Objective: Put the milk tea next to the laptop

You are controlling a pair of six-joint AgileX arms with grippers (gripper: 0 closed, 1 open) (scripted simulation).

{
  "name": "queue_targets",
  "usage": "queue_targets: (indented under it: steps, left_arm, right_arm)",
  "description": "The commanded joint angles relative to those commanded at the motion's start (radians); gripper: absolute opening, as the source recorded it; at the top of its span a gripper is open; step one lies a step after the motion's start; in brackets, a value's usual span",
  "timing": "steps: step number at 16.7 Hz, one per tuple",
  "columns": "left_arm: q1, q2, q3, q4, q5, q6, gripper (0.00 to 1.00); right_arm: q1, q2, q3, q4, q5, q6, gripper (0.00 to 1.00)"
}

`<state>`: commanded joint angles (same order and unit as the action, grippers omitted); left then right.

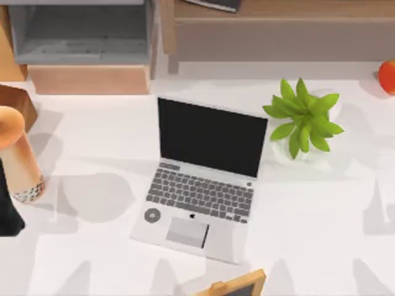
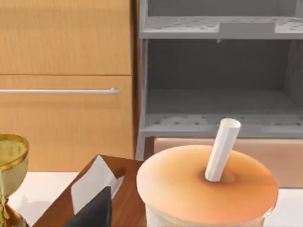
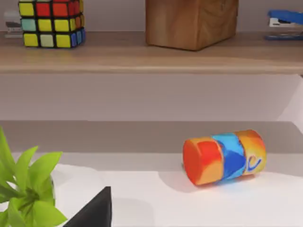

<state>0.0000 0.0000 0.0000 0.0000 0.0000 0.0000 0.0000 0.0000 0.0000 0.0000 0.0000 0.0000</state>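
The milk tea (image 1: 21,163), a tall tan-orange cup with dark pearls at its base, stands at the table's far left edge. Its rounded lid (image 2: 208,187) and white straw (image 2: 221,149) sit close below the left wrist camera. My left gripper (image 1: 7,209) is a dark shape right beside the cup. One dark finger (image 2: 94,208) shows next to the cup, with a gap between them. The silver-grey laptop (image 1: 200,197) lies open at the table's middle, well right of the cup. My right arm is parked, with one finger (image 3: 94,210) showing over the table.
A potted green plant (image 1: 302,117) stands right of the laptop, and the red-orange end of a can shows at the far right edge. A wooden tissue box (image 2: 118,198) is behind the cup. A grey shelf (image 1: 80,31) lines the back. The colourful can (image 3: 222,156) lies on the table.
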Motion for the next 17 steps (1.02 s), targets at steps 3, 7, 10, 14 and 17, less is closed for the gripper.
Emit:
queue_targets:
  steps: [3,7,10,14,17]
  left_arm:
    - [0.002,0.013,0.002,0.008,0.003,0.000,1.00]
    - [0.017,0.161,0.005,0.049,0.015,0.003,1.00]
    - [0.026,0.312,0.011,0.080,0.024,0.003,1.00]
    - [0.034,0.452,0.027,0.131,0.043,0.006,1.00]
    - [0.036,0.482,0.033,0.148,0.048,0.006,1.00]
  right_arm:
    - [0.000,0.000,0.000,0.000,0.000,0.000,1.00]
    - [0.000,0.000,0.000,0.000,0.000,0.000,1.00]
    - [0.000,0.000,0.000,0.000,0.000,0.000,1.00]
    - [0.000,0.000,0.000,0.000,0.000,0.000,1.00]
    - [0.000,0.000,0.000,0.000,0.000,0.000,1.00]
